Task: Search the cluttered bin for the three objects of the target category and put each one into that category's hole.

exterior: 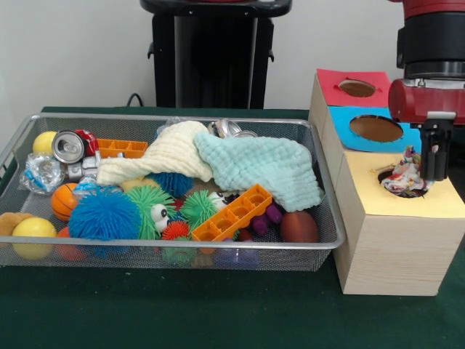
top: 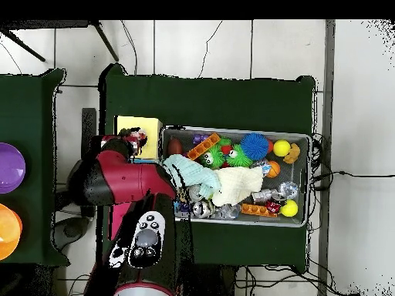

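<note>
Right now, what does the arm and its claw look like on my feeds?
The arm is glossy red with black joint sections. The front view shows a red wrist housing under a black collar, and a slim black claw below it. From overhead, a grey, rounded panel with dark round buttons sits on a black link near the base.

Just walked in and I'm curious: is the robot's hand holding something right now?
Hand: over the yellow hole, at a crumpled wrapper; open or closed cannot be told.
</note>
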